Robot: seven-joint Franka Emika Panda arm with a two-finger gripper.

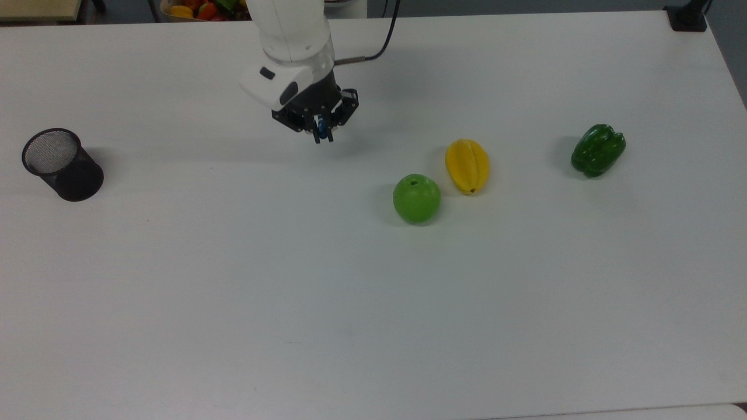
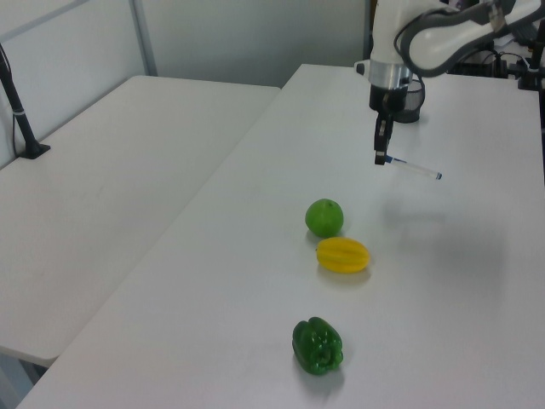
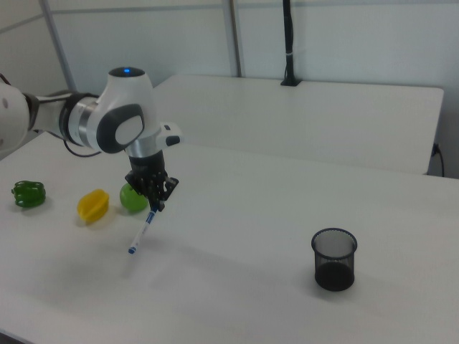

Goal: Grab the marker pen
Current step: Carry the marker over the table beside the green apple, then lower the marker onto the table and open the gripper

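Taken from the top view's left to its right, the white bench [image 1: 233,291] carried a black mesh cup [image 1: 61,164] at the far left, standing upright and well apart from everything else. The tool [image 1: 320,137] hung above the bench right of the cup, clenched on the marker pen [image 2: 410,167]. In the left view the pen was gripped at one end, and its white barrel slanted down to the left view's right, clear of the bench surface. In the right view the pen [image 3: 142,233] hung down from the tool [image 3: 154,203] with its blue end lowest. Further right in the top view lay a green apple [image 1: 416,198], a yellow starfruit [image 1: 467,165] just beside it, and a green pepper [image 1: 597,149] apart at the far right.
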